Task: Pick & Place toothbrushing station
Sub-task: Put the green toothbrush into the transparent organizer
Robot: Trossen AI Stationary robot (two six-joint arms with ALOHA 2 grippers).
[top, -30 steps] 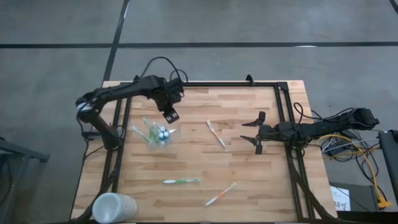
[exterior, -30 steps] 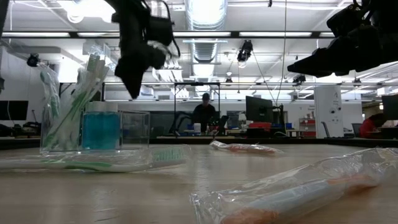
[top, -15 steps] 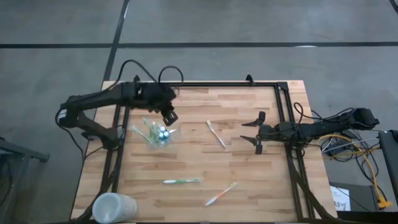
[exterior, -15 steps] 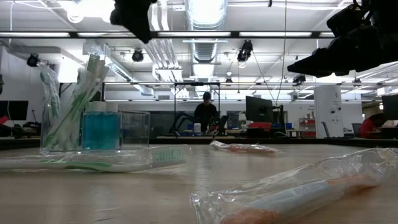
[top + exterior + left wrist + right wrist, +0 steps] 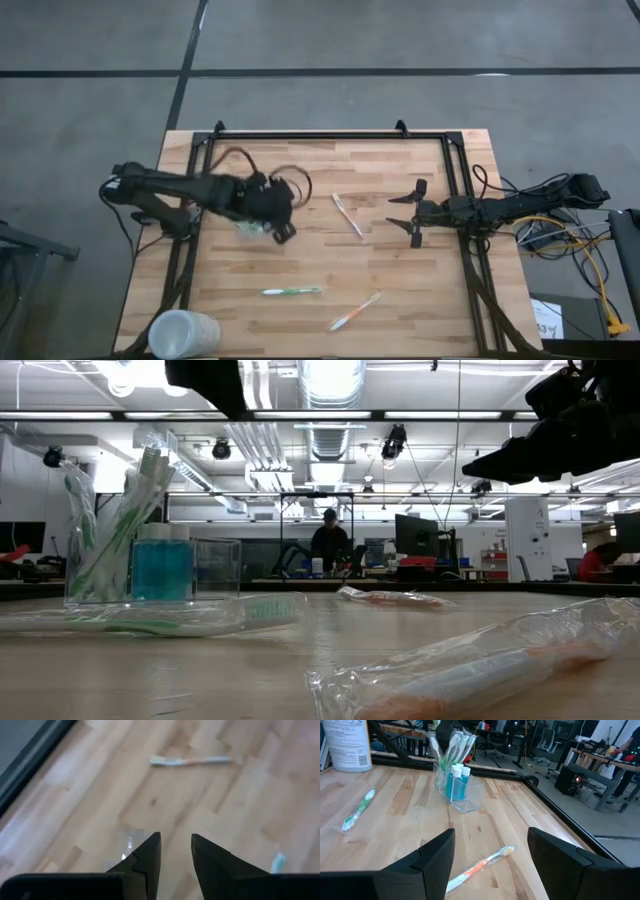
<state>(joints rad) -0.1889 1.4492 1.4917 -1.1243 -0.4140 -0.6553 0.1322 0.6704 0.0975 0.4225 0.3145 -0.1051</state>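
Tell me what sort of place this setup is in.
Most likely an open robotics lab or workshop. The low view looks past the wooden table to rows of desks with monitors, exposed ceiling ducting with strip lights, and a person at a bench far behind.

Even, bright overhead lighting from ceiling strip lights point(image 5: 330, 415); shadows faint. Left arm point(image 5: 215, 195) motion-blurred from above. Near wrapped toothbrush point(image 5: 470, 670) out of focus.
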